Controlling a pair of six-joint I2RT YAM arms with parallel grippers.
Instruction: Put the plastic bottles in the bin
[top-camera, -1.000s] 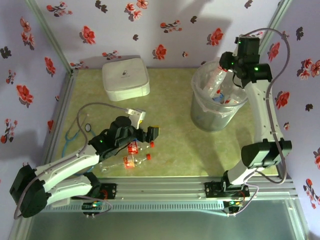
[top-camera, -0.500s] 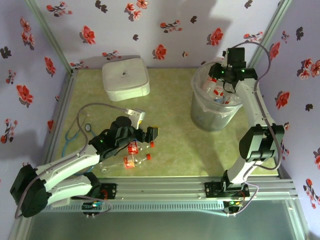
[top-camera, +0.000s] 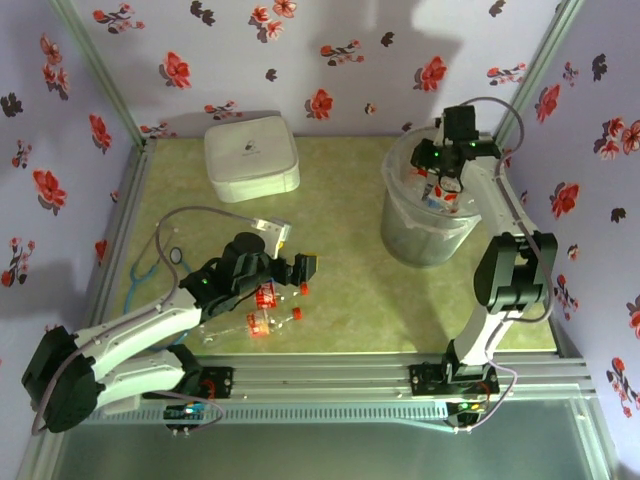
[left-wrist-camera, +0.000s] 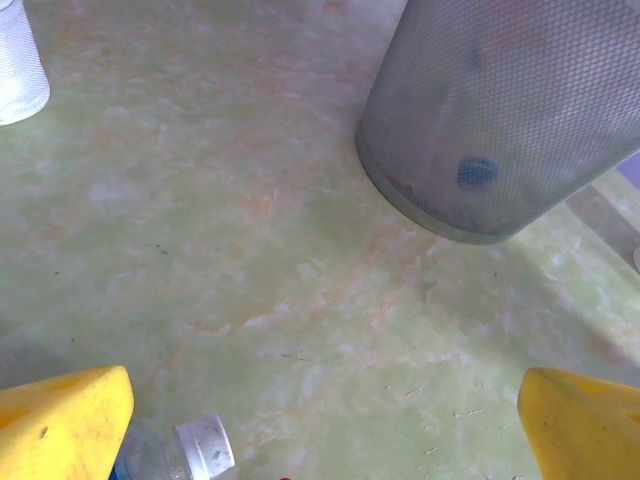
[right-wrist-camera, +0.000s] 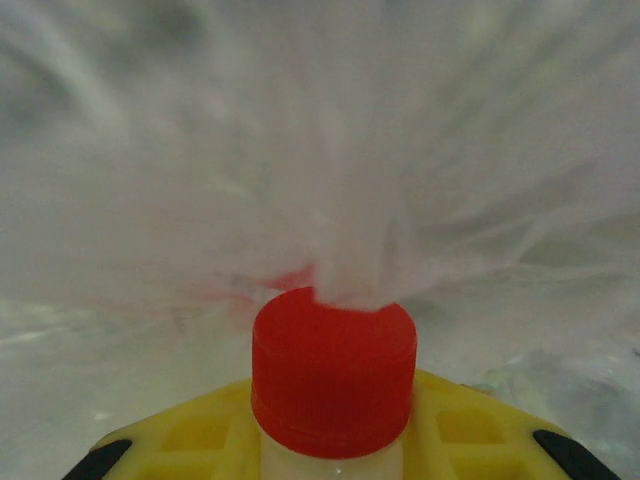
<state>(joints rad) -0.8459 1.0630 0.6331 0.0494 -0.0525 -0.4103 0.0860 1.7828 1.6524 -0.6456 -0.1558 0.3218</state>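
left claw apart, by bottles on counter (near left) | right claw clamped on red-capped bottle, at bin mouth, far right

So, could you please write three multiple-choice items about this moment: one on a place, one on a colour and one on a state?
1. Where is the right gripper? A at the table's near edge; B above the bin; C at the far left.
2. What colour is the cap of the bottle it holds? A white; B blue; C red.
3. How does the left gripper stand? A wide open; B shut on a bottle; C shut on nothing.
Key: 1 B, the top view shows it over the bin's mouth. 2 C, the right wrist view shows a red cap between the yellow fingers. 3 A, in the left wrist view its fingers sit far apart, with nothing between them.
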